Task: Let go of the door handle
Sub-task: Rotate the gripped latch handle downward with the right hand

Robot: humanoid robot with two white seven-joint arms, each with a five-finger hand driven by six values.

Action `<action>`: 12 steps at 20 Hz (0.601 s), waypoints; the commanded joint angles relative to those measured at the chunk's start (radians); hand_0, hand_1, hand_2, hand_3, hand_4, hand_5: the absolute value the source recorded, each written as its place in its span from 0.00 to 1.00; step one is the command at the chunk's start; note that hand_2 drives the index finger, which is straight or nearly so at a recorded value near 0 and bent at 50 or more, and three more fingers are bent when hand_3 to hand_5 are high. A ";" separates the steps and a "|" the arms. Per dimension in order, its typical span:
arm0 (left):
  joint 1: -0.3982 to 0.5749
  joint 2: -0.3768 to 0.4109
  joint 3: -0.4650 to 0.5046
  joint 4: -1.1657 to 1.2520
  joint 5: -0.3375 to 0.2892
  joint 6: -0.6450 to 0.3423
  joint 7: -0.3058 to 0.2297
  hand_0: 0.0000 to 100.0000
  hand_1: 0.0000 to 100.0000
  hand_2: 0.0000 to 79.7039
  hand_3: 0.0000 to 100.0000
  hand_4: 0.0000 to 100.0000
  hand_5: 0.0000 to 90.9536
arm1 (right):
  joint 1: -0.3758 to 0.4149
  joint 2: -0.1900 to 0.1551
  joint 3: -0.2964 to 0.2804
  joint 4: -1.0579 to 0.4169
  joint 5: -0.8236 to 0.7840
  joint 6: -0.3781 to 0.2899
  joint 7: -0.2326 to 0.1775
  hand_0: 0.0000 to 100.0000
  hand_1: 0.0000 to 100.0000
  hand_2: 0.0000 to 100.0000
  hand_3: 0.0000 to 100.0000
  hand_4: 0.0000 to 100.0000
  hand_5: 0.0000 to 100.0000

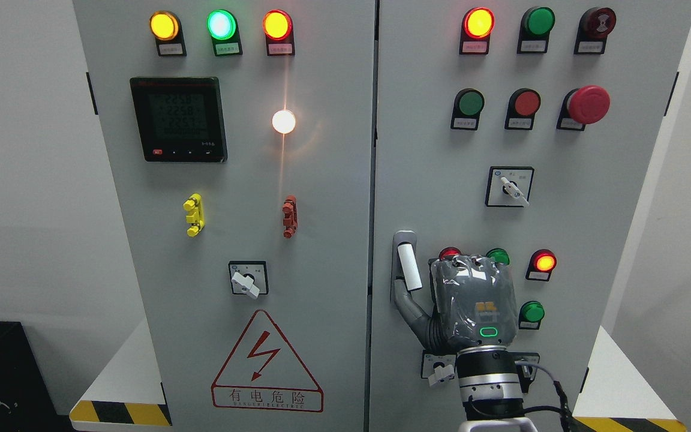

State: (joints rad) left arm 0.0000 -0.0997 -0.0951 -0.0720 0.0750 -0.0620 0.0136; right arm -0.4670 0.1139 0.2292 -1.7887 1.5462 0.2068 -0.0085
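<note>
The door handle (408, 267), a white lever in a grey recessed plate, sits at the left edge of the cabinet's right door (561, 228). My right hand (471, 306), wrapped in grey, comes up from the bottom edge and hovers just right of the handle, its back toward the camera. Its thumb (412, 309) stretches left and reaches the plate's lower end below the lever. No finger wraps the lever, which shows in full. The hand covers part of a red and a green lamp behind it. The left arm is out of view.
The left door (231, 240) carries a meter, lit lamps, a rotary switch (247, 280) and a lightning warning sign (266, 363). The right door has push buttons, a red emergency stop (588, 104) and rotary switches (510, 187). A yellow-black striped base edge (120, 413) runs below.
</note>
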 commanded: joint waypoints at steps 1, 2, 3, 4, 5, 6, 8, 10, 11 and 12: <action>0.017 0.000 0.000 0.000 -0.001 -0.001 0.000 0.12 0.56 0.00 0.00 0.00 0.00 | 0.001 0.000 -0.004 -0.009 0.000 0.002 -0.002 0.45 0.36 0.93 1.00 1.00 0.98; 0.017 0.000 0.000 0.000 0.000 -0.001 0.000 0.12 0.56 0.00 0.00 0.00 0.00 | 0.001 0.000 -0.005 -0.009 0.000 0.002 -0.002 0.45 0.36 0.94 1.00 1.00 0.98; 0.017 0.000 0.000 0.000 0.000 -0.001 0.000 0.12 0.56 0.00 0.00 0.00 0.00 | 0.001 -0.002 -0.010 -0.009 0.000 0.006 -0.002 0.46 0.36 0.93 1.00 1.00 0.98; 0.017 0.000 0.000 0.000 -0.001 -0.001 0.000 0.12 0.56 0.00 0.00 0.00 0.00 | 0.002 -0.002 -0.011 -0.009 0.000 0.006 -0.002 0.46 0.36 0.93 1.00 1.00 0.98; 0.017 0.000 0.000 0.000 0.000 -0.001 0.000 0.12 0.56 0.00 0.00 0.00 0.00 | 0.002 -0.002 -0.011 -0.011 0.000 0.006 -0.004 0.46 0.36 0.94 1.00 1.00 0.98; 0.017 0.000 0.000 0.000 0.000 -0.001 0.000 0.12 0.56 0.00 0.00 0.00 0.00 | 0.004 0.000 -0.011 -0.009 0.000 0.006 -0.007 0.46 0.36 0.94 1.00 1.00 0.98; 0.017 0.000 0.000 0.000 0.000 -0.001 0.000 0.12 0.56 0.00 0.00 0.00 0.00 | 0.010 0.000 -0.011 -0.011 -0.001 0.006 -0.019 0.46 0.36 0.93 1.00 1.00 0.98; 0.017 0.000 0.000 0.000 -0.001 -0.001 0.000 0.12 0.56 0.00 0.00 0.00 0.00 | 0.014 0.000 -0.013 -0.011 0.000 0.006 -0.021 0.46 0.36 0.93 1.00 1.00 0.98; 0.017 0.000 0.000 0.000 0.000 -0.001 0.000 0.12 0.56 0.00 0.00 0.00 0.00 | 0.014 -0.002 -0.013 -0.011 0.000 0.006 -0.021 0.46 0.36 0.93 1.00 1.00 0.98; 0.017 0.000 0.000 0.000 0.000 -0.001 0.000 0.12 0.56 0.00 0.00 0.00 0.00 | 0.014 0.000 -0.013 -0.011 0.000 0.006 -0.021 0.47 0.36 0.93 1.00 1.00 0.98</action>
State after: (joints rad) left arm 0.0000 -0.0997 -0.0951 -0.0720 0.0747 -0.0621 0.0136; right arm -0.4586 0.1131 0.2211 -1.7955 1.5462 0.2161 -0.0299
